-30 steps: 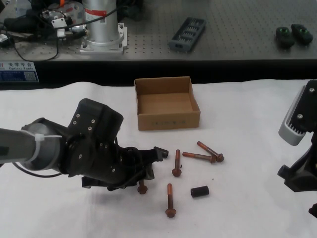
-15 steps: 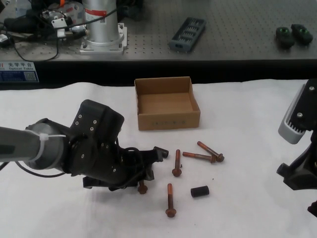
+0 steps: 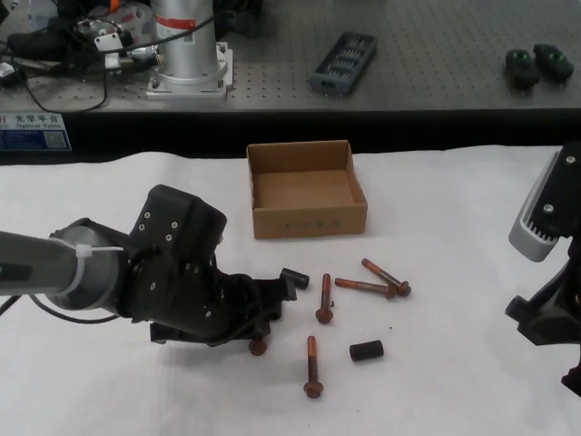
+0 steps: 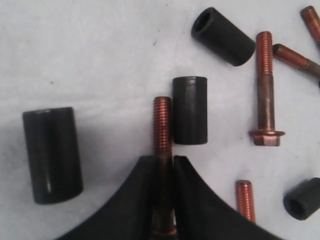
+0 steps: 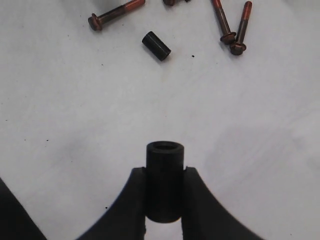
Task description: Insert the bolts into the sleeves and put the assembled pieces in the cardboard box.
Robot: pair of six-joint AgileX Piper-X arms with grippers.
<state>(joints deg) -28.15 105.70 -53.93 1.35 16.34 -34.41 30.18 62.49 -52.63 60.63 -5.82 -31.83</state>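
My left gripper (image 4: 164, 167) is shut on a copper bolt (image 4: 162, 130); its threaded end sticks out past the fingertips, beside a black sleeve (image 4: 190, 110) lying on the white cloth. In the high view this gripper (image 3: 275, 302) is low over the cloth, with the bolt head (image 3: 258, 346) showing under it and a sleeve (image 3: 294, 278) just ahead. My right gripper (image 5: 164, 175) is shut on another black sleeve (image 5: 164, 182), held above the cloth at the right edge. The cardboard box (image 3: 306, 222) stands open behind the parts.
Loose bolts (image 3: 324, 298) (image 3: 363, 287) (image 3: 312, 366) and a sleeve (image 3: 366, 351) lie between the arms. More sleeves (image 4: 52, 154) (image 4: 223, 29) lie near the left gripper. Behind the cloth, a metal bench carries a post base (image 3: 188, 50) and a black rack (image 3: 343, 59).
The left gripper has come down a little and closed on its bolt. The right arm has barely shifted.
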